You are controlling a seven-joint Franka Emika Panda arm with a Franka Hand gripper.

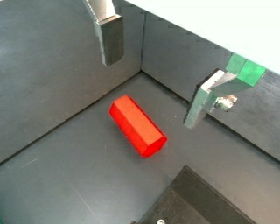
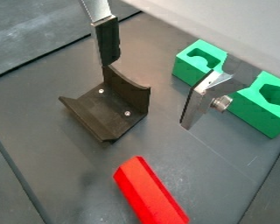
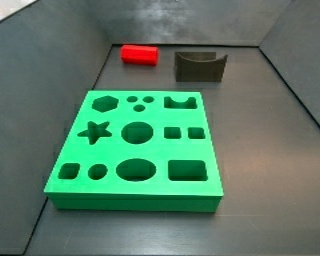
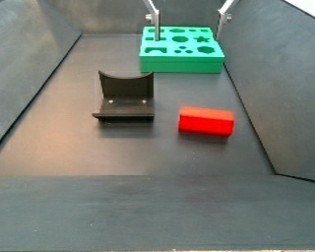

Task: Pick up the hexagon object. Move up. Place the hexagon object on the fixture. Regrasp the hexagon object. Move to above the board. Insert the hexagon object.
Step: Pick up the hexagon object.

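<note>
Lying loose, bright red hexagon object (image 4: 205, 121), open end effector (image 1: 154, 74) above.

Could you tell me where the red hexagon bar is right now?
The hexagon bar lies on the floor beside the fixture, apart from it; the open gripper is above the floor.

Even, soft light; faint shadows, dull sheen on floor, all views sharp
</note>
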